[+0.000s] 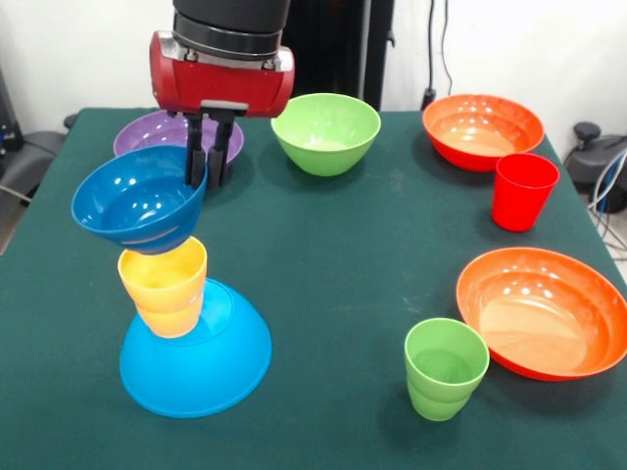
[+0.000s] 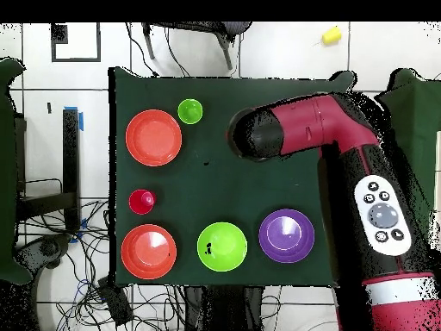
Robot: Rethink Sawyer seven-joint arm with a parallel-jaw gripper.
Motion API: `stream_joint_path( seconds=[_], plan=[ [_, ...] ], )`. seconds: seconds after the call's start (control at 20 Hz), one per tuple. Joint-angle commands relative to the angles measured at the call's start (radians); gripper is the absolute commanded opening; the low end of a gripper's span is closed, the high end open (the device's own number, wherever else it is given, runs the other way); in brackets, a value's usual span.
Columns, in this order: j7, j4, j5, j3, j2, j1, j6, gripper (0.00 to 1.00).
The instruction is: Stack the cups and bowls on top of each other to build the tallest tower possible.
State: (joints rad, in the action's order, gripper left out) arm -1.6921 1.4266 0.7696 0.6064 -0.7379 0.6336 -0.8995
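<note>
The gripper (image 1: pixel 210 176) is closed narrowly on the rim of the dark blue bowl (image 1: pixel 139 211), one finger inside the wall and one outside. The bowl hangs tilted and appears to touch the top of the tower (image 1: pixel 186 323). That tower is one yellow cup (image 1: pixel 163 284) standing on an upturned light blue bowl (image 1: pixel 211 367), near the worktop (image 1: pixel 333 264) edge.

Judgement: the parts are light, stiff, glossy plastic and likely slippery. A rim pinch lets the bowl swing, so level it before release. The cup mouth is a narrow seat, and an off-centre load may topple.

Unused: red cup (image 1: pixel 522 191), green cup (image 1: pixel 446 368), green bowl (image 1: pixel 325 132), purple bowl (image 1: pixel 157 132), two orange bowls (image 1: pixel 482 129) (image 1: pixel 544 311).
</note>
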Motion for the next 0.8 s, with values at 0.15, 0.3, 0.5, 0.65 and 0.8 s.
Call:
stream_joint_path(
  seconds=[0.15, 0.3, 0.5, 0.65, 0.8],
  plan=[
    [0.019, -0.056, 0.103, -0.066, 0.052, -0.065, 0.056, 0.00],
    [0.022, -0.045, 0.108, -0.074, 0.045, -0.066, 0.065, 0.00],
    [0.017, -0.042, 0.100, -0.079, 0.045, -0.068, 0.067, 0.00],
    [0.016, -0.042, 0.076, -0.076, 0.054, -0.067, 0.056, 0.00],
    [0.013, -0.048, 0.073, -0.089, 0.058, -0.078, 0.027, 0.00]
  ],
)
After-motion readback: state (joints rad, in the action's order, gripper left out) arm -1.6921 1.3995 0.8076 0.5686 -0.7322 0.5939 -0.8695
